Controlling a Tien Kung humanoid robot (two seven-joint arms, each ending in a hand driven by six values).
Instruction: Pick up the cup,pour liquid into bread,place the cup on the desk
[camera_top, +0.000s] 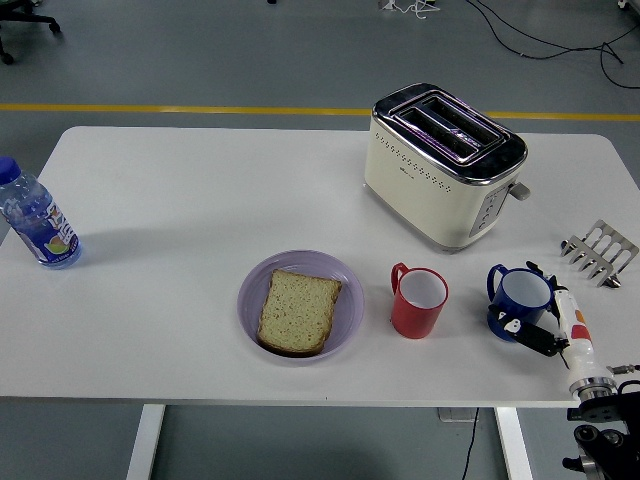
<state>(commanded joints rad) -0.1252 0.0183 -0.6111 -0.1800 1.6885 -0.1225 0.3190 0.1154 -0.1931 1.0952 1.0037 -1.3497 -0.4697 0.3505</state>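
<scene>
Table (200, 200): you see a white table filling most of the head view, its near edge along the bottom.
Right hand (540, 318): it comes in from the 4 o'clock corner; black fingers (515, 325) wrap the near side of the blue cup, opening to let it go.
Blue cup (522, 298): it stands upright on the table at about 4 o'clock from the table's middle, its handle turned toward the red cup.
Red cup (418, 301): upright, just beside the blue cup at its 9 o'clock, apart from it, with a white inside and its handle pointing toward the plate.
Plate (345, 290): a lilac plate near the red cup, at its 9 o'clock.
Bread (298, 311): one slice lies flat on the plate.
Toaster (443, 165): cream and chrome, at 12 o'clock from the red cup, two slots facing up.
Toast rack (600, 251): small, metal, at 2 o'clock from the blue cup.
Water bottle (35, 217): upright at the table's 9 o'clock edge, well apart from everything else.
</scene>
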